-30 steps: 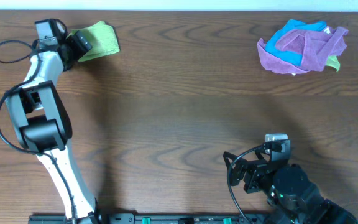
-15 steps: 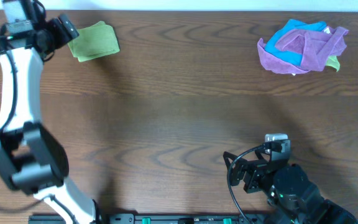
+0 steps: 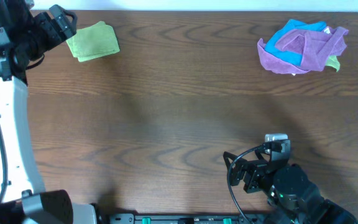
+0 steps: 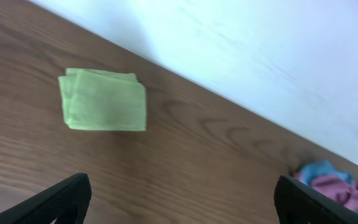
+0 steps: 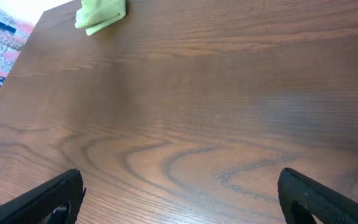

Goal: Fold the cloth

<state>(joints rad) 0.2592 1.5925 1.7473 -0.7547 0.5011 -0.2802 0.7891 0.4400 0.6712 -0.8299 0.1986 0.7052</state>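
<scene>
The lime-green cloth (image 3: 94, 42) lies folded into a small rectangle at the far left of the table. It also shows in the left wrist view (image 4: 103, 109) and in the right wrist view (image 5: 101, 15). My left gripper (image 3: 59, 25) is open and empty, raised just left of the cloth and apart from it; its fingertips (image 4: 182, 202) frame bare wood. My right gripper (image 3: 277, 144) is open and empty near the table's front edge, its fingers (image 5: 182, 199) wide apart over bare wood.
A heap of a purple cloth (image 3: 306, 53) and a bright blue cloth (image 3: 300, 30) lies at the far right, seen small in the left wrist view (image 4: 331, 186). A white wall runs behind the table's far edge.
My left arm has lifted and pulled back to the left, away from the folded green cloth, which stays in place. The right arm has not moved.
</scene>
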